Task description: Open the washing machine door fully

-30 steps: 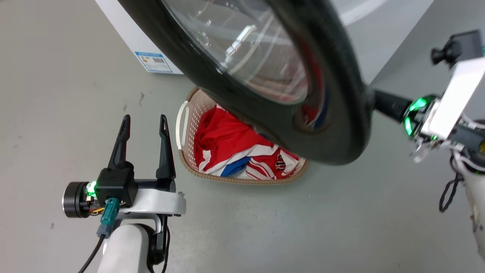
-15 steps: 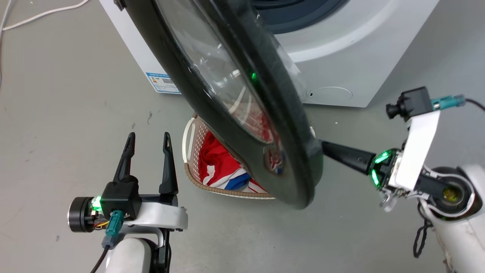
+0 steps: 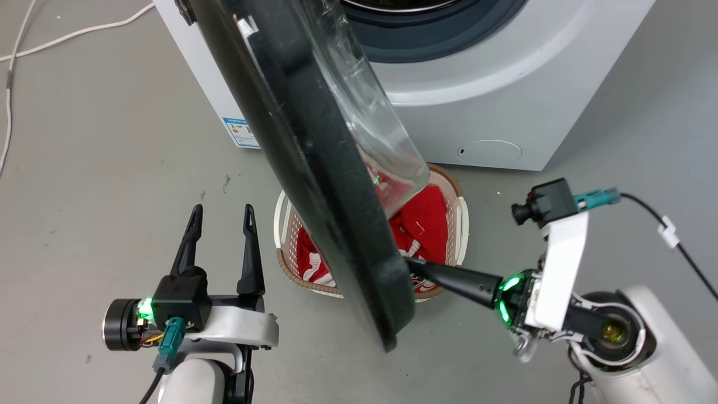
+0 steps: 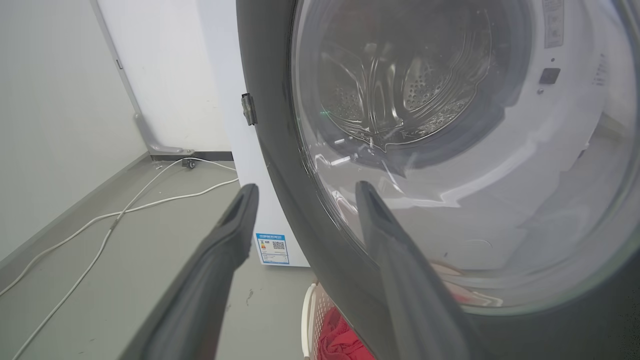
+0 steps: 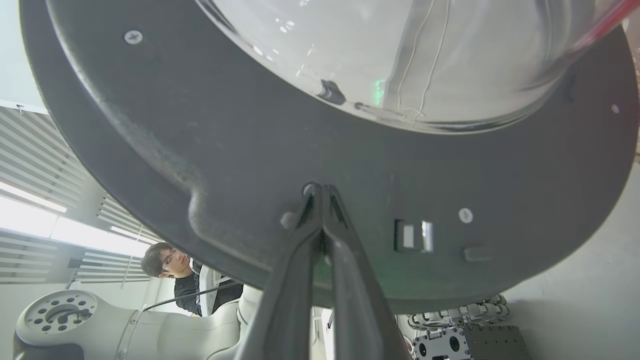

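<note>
ops: door status?
me: door (image 3: 314, 168) is standing out from the machine (image 3: 482, 106), near edge-on to my head cam, hinge (image 4: 246, 109) on my left. It's hanging above the basket (image 3: 461, 216) of red clothes (image 3: 432, 219). Drum mouth (image 3: 426, 22) is showing behind it. Not fully open, by my read.
ops: right hand?
me: right gripper (image 3: 412, 264) is pushing, not gripping. Fingers are pressed together, tips touching the inner face of the black rim (image 5: 200, 150) near the free edge, just beside the latch slot (image 5: 412, 235).
ops: left?
me: left gripper (image 3: 221, 210) is hovering on the outer side of the door, fingers spread, holding nothing, apart from the rim.
ops: how are you running the push?
me: I'm planning on tracking the arc about the hinge, not a straight line; otherwise the tips are likely sliding off the rim edge. I'm aiming the tips at plastic, not the glass bowl (image 3: 370, 123). I'm going slow near the end stop and easing off once the hinge is resisting.
ops: anything in the way?
me: left gripper is looking close to the swing path, so I'm thinking of pulling it aside first. Basket is sitting lower than the door, I judge, so no clash there.
</note>
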Robot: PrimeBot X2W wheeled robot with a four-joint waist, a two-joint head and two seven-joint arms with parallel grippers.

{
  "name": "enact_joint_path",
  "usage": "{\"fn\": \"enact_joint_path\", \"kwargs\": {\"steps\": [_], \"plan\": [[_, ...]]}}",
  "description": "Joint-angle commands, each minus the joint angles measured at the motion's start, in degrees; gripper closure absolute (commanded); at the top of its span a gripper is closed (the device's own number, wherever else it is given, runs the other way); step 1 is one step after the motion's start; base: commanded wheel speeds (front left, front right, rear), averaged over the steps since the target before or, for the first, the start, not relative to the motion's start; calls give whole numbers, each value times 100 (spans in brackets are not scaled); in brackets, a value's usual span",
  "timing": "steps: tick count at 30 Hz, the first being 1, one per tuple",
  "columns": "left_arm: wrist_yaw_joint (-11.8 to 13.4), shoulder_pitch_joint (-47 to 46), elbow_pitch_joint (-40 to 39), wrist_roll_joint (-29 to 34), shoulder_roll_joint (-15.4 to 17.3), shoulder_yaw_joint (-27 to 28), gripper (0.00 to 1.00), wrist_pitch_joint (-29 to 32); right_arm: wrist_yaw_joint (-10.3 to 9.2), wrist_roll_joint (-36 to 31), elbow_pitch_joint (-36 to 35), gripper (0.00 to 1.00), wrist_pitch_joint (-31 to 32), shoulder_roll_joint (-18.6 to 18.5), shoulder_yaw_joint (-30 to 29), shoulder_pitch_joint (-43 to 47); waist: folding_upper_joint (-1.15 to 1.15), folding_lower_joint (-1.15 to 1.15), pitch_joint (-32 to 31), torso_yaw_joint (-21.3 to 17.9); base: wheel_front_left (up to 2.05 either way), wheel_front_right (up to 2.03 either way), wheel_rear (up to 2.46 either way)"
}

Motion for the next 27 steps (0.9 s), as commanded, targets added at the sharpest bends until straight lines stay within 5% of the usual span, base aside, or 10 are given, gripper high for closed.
{"fn": "enact_joint_path", "kwargs": {"steps": [1, 12, 25, 26, 27], "plan": [[-4, 35, 11, 25, -7, 5, 0, -16, 14, 5, -20, 100, -18, 88, 69, 124, 0, 0, -17, -4, 0, 0, 0], [6, 127, 55, -2, -6, 5, 0, -16, 14, -146, 119, 100, -131, 449, 422, 432, 0, 0, -165, -11, 0, 0, 0], [11, 426, 106, 31, -6, 117, 0, -16, 14, -142, -52, 100, -694, 245, 15, 1093, 0, 0, -549, -117, 0, 0, 0], [5, 468, 107, 36, -6, 140, 0, -16, 14, -126, -108, 97, -784, 230, -66, 1164, 0, 0, -592, -144, 0, 0, 0], [-1, 505, 110, 37, -7, 161, 0, -16, 14, -131, -174, 76, -887, 209, -154, 1235, 0, 0, -631, -171, 0, 0, 0]]}}
